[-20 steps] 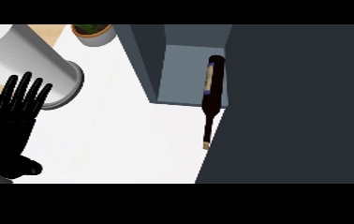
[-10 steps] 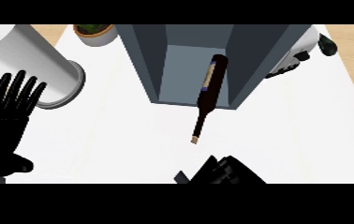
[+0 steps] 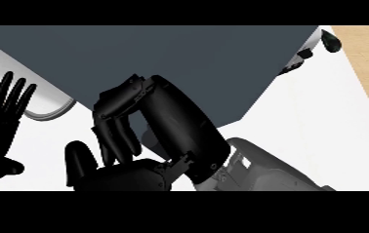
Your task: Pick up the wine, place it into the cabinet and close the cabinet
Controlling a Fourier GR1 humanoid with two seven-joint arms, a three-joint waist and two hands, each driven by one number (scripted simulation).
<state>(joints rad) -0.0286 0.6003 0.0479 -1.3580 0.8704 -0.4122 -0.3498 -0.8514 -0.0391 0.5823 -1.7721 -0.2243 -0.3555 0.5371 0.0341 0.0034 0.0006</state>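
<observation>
The dark slate cabinet point(image 3: 180, 56) fills the upper middle of the head view, and its door face is partway closed, hiding the inside. The wine bottle is hidden; no part of it shows. My right hand point(image 3: 176, 129) is in the centre, lying against the lower edge of the cabinet door with its fingers point(image 3: 119, 129) loosely bent and holding nothing. Its grey forearm point(image 3: 267, 171) comes in from the lower right. My left hand point(image 3: 10, 115) rests at the left edge, open, fingers up.
A white cylindrical container point(image 3: 47, 105) lies at the left, partly behind the cabinet. A white and black object point(image 3: 314, 47) shows at the cabinet's upper right corner, by a strip of wooden surface point(image 3: 353, 47). White counter point(image 3: 317, 120) lies to the right.
The cabinet door has swung partway shut, covering the bottle and the cabinet's inside. My right hand moved up from the lower edge to the door. The left hand stayed put.
</observation>
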